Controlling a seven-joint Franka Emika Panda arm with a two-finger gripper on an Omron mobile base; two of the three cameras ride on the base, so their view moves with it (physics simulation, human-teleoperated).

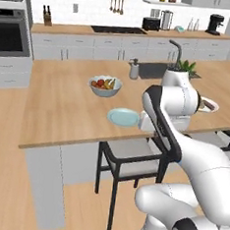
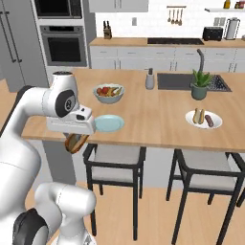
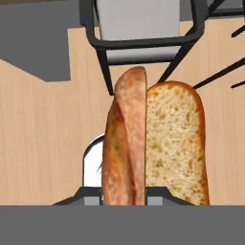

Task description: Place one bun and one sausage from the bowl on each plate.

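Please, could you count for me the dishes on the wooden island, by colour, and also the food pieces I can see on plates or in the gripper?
Pale blue plate: 1
White plate: 1
Grey fruit bowl: 1
Buns held in the gripper: 1
Food pieces on the white plate: 2
Total: 6

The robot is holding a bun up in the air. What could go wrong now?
The bun is pinched at one end by the gripper, which hangs past the counter's edge above the floor and a chair, so a slip would probably drop it there.

The pale blue plate sits close to that edge, so a low approach might bump the counter or nudge the plate.

The white plate already has food, so the bun should not go there.
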